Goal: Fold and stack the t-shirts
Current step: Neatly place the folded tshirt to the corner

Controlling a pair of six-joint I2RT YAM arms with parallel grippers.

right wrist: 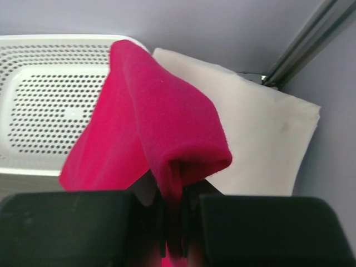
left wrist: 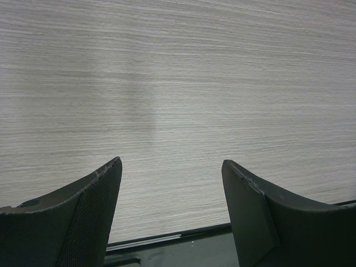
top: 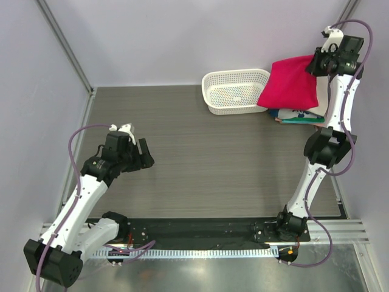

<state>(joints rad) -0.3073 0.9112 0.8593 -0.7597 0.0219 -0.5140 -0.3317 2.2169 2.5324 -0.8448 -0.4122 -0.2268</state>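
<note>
Surface: the table (top: 213, 158) is dark grey wood-grain, and under my left wrist (left wrist: 194, 83) it shows fine streaks. Along its near edge runs a black strip with a metal rail (top: 200, 249). Pale lavender walls (top: 182, 36) close the room, with a metal post (top: 64, 45) slanting down to the far left corner.

My left claw (top: 146, 155) (left wrist: 171, 164) hangs over the left part of the table, jaws parted, nothing between them.

My right claw (top: 317, 64) (right wrist: 173, 206) is clamped on a fold of the red t-shirt (top: 289, 82) (right wrist: 161, 128), held up at the far right corner. The shirt hangs above the cream-white t-shirt (right wrist: 261, 133), which tops a stack showing a teal-and-white printed t-shirt (top: 298, 117) at its near edge. The white perforated basket (top: 237, 73) (right wrist: 50, 111) stands just left of the stack.
</note>
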